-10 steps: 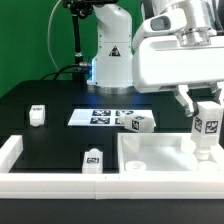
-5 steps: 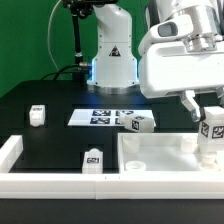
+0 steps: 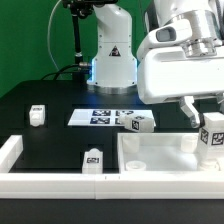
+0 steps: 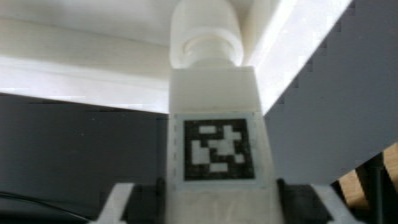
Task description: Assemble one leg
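My gripper [image 3: 210,115] is shut on a leg [image 3: 211,140], a small white post with a black-and-white tag, held upright over the near right corner of the white tray-like tabletop [image 3: 165,160]. In the wrist view the leg [image 4: 214,120] fills the middle, with dark finger pads [image 4: 153,200] pressed on both sides and its rounded tip pointing at the tabletop [image 4: 71,50]. Three more legs lie loose: one [image 3: 37,114] at the exterior view's left, one [image 3: 93,160] beside the tabletop, one [image 3: 140,123] behind it.
The marker board [image 3: 100,116] lies flat in the middle of the black table. A white wall [image 3: 12,152] borders the front left. The robot base [image 3: 112,55] stands at the back.
My gripper has moved toward the exterior view's right and slightly down with the leg still in it. The loose legs have not moved.
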`<state>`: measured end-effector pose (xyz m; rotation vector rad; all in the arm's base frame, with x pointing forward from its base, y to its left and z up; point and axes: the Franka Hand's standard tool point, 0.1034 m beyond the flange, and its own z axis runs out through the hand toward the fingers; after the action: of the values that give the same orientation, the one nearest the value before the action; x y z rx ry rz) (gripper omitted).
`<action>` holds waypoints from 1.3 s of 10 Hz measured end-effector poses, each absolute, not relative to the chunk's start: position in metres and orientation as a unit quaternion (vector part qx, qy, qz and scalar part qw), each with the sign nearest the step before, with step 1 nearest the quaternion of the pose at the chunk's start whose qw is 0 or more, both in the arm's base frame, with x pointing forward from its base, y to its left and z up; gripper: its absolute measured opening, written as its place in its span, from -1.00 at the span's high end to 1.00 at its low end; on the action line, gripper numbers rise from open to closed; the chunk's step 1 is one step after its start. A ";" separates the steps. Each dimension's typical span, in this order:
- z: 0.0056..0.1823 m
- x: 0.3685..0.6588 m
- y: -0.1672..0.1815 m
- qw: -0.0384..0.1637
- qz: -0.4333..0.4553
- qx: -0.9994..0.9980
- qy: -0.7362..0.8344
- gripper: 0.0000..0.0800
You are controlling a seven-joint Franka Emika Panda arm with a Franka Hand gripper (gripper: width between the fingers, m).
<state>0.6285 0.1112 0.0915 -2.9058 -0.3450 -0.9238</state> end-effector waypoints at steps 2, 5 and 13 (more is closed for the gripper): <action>0.083 0.625 0.111 0.036 -0.300 -0.947 -0.111 0.29; 0.083 0.627 0.110 0.034 -0.309 -0.944 -0.110 0.29; 0.078 0.623 0.114 0.041 -0.281 -0.952 -0.114 -0.61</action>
<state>0.6232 0.1137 0.0783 -2.9164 -0.3486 -0.8596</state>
